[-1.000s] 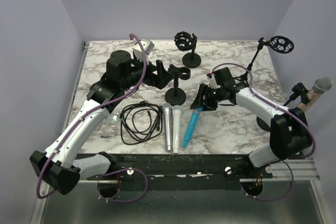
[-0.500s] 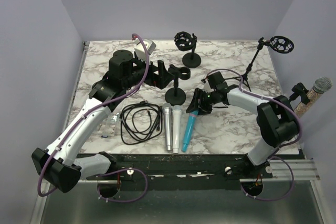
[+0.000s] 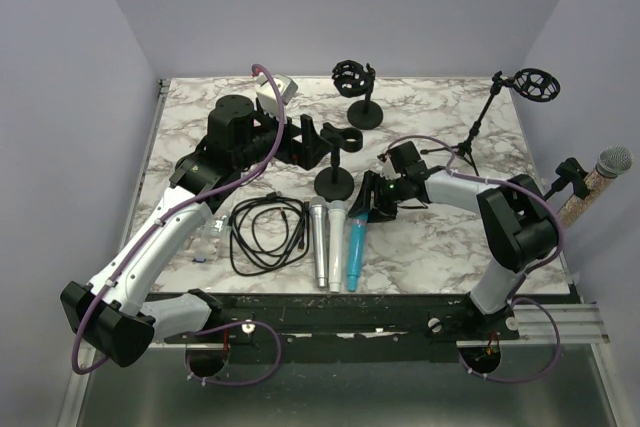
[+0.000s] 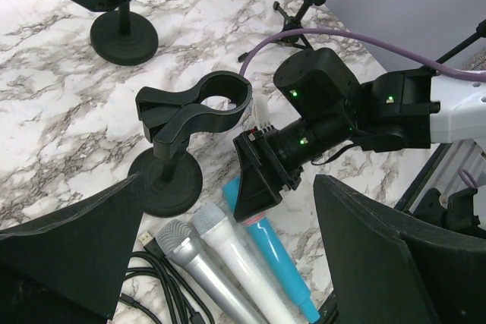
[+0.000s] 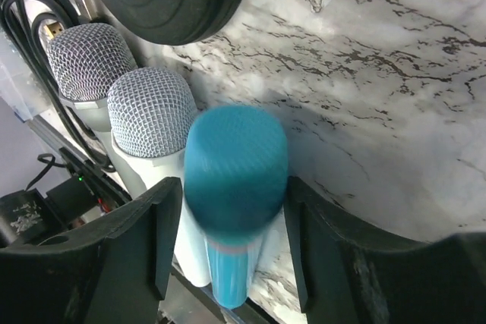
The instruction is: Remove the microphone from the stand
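Observation:
The blue microphone (image 3: 355,247) lies on the marble table beside a white microphone (image 3: 337,242) and a silver one (image 3: 318,242). My right gripper (image 3: 368,203) is low over the table, one finger on each side of the blue head (image 5: 235,165), which is blurred and shows thin gaps to the fingers (image 5: 163,225). The black desk stand (image 3: 334,183) has an empty clip (image 4: 205,104). My left gripper (image 3: 305,142) is open and empty just left of that clip. The blue microphone (image 4: 277,259) and my right gripper (image 4: 257,191) also show in the left wrist view.
A coiled black cable (image 3: 265,232) lies left of the microphones. A shock-mount stand (image 3: 355,87) stands at the back. A tripod stand with a round mount (image 3: 535,85) is at the back right. A silver-headed microphone in a clip (image 3: 605,172) stands past the right edge.
My right gripper has moved left and down with the blue microphone, which has swung from a slant to lie parallel beside the white one. The left arm has barely moved.

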`<state>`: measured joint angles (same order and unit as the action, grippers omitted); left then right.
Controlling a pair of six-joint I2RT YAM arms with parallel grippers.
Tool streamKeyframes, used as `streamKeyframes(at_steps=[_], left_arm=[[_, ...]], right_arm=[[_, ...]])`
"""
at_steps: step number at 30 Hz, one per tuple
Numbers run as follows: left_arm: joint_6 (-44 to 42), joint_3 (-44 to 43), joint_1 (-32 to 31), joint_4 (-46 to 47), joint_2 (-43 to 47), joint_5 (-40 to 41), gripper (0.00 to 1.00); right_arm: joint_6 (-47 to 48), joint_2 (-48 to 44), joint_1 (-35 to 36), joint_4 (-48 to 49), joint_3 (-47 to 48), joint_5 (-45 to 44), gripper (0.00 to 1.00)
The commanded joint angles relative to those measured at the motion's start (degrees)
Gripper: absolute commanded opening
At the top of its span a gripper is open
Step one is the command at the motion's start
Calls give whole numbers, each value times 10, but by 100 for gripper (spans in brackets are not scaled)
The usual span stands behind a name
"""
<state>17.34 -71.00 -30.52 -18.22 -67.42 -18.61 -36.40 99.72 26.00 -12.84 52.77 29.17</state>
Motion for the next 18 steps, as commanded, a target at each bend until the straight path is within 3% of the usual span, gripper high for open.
streamKeyframes(at_steps=[1, 10, 18], left_arm=[[-6, 2, -3, -2, 2, 10, 94], [-6, 2, -3, -2, 5, 9, 94], [-6, 6, -3, 4, 12, 4, 95]], right_arm=[[-2, 13, 8, 24, -15, -5, 64], [14, -4, 8, -10, -2, -49, 70], [61, -89, 8, -152, 70, -251, 80]])
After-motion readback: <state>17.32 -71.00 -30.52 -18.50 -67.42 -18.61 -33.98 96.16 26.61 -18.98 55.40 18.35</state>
